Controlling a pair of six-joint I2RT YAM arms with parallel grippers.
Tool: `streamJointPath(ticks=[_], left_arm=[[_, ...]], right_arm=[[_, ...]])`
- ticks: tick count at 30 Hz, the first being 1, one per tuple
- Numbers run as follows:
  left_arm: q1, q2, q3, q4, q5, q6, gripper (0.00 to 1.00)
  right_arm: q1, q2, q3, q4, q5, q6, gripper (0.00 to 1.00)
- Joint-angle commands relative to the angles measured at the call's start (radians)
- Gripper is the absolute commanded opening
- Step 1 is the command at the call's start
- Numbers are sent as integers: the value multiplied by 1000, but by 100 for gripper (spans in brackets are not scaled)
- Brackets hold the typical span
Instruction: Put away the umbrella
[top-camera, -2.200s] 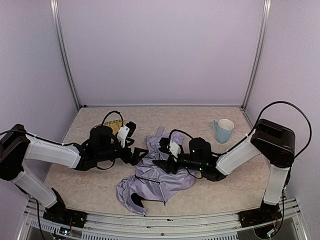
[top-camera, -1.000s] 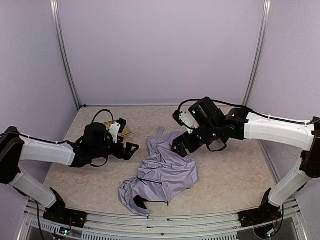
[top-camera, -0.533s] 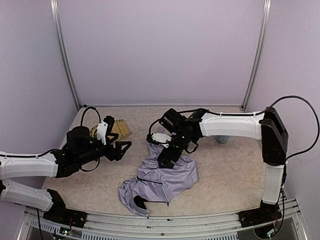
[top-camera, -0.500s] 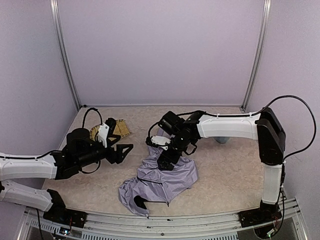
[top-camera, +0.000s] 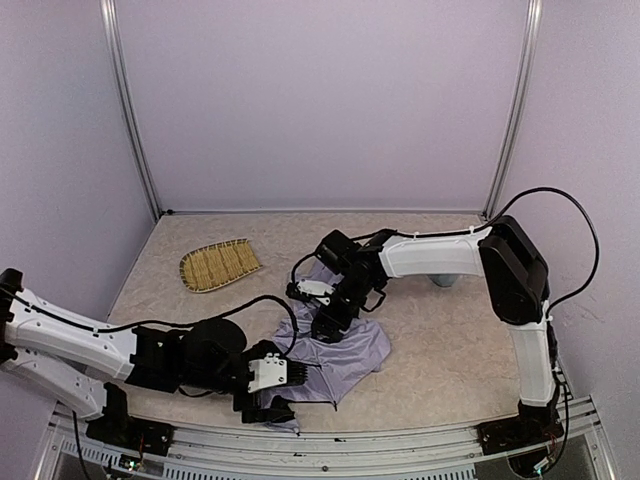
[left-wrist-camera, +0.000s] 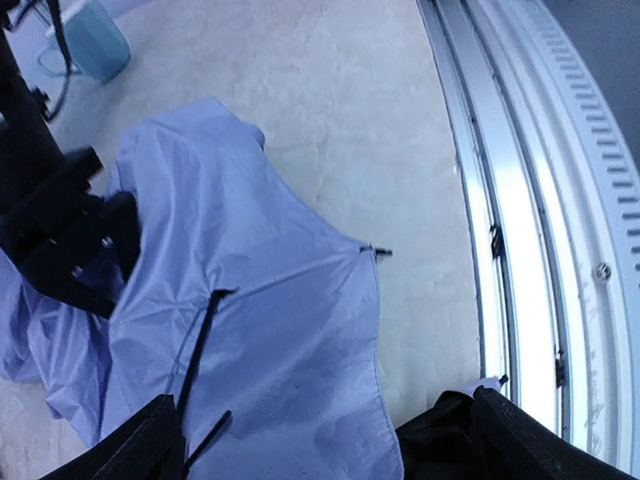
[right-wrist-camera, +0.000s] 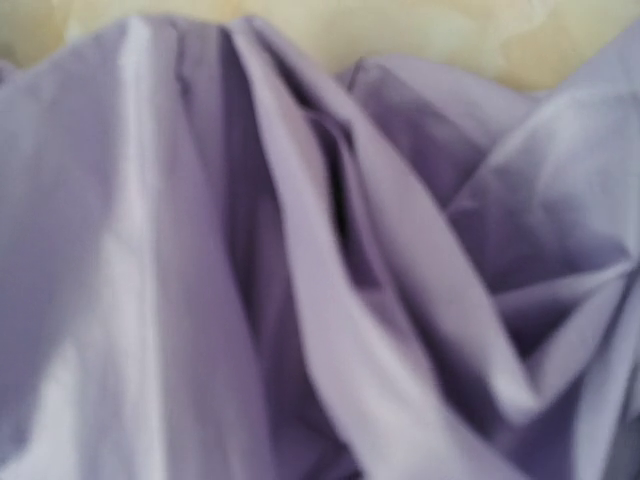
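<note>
Two arms work over one collapsed umbrella.

**Overhead view.** The umbrella (top-camera: 345, 345) lies in a slack heap on the table (top-camera: 460, 340), near the centre and well apart from the woven tray (top-camera: 220, 265) at the far left. The left gripper (top-camera: 283, 388) sits at the near-left edge of the canopy. The right gripper (top-camera: 328, 316) is pressed down into the far side of the heap. Neither jaw gap can be read from this height.

**Left wrist view.** The left gripper (left-wrist-camera: 320, 445) stands wide open, one finger at each bottom corner of the view, and holds nothing. The umbrella (left-wrist-camera: 250, 300) fills the space between and beyond the fingers. A thin black rib (left-wrist-camera: 205, 325) shows against the cloth, and a rib tip (left-wrist-camera: 375, 251) pokes out at the hem. The right gripper (left-wrist-camera: 70, 250) is a dark mass sunk in the folds at the left, and it is open. A blue mug (left-wrist-camera: 90, 45) stands at the far edge, clear of the work.

**Right wrist view.** Blurred folds of the umbrella (right-wrist-camera: 300, 250) fill the view from close up. No fingers appear, so the jaw state cannot be read from this view.

**Handling.** The item looks light.
- The canopy looks soft and probably slippery, so a pinch on cloth alone would likely drag one fold and leave the frame behind.
- The ribs look thin and easy to bend.
- The sound grasp is on the shaft or handle. Neither is visible here, and both are presumably under the fabric.
- Failing that, gather the ribs into a bundle before closing.
</note>
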Motion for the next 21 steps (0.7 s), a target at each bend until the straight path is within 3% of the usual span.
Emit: streamJointPath(ticks=[1,7,13,17,21], left_arm=[[-9,90,101,-235,-52,88,97],[-11,148,91,-175,-162,132,94],[1,115,35,-101,-143,130,68],[6,110,29,-112,-158,121,71],[9,145,30,-106,-189,128,67]], right_arm=[[-12,-130,-34,-11,-19,-12,84],[-18,-231,-63,32,60,22,87],[23,7,302,-210,185,5,87],[52,102,358,-293,226,-10,90],[52,82,287,-249,204,12,89]])
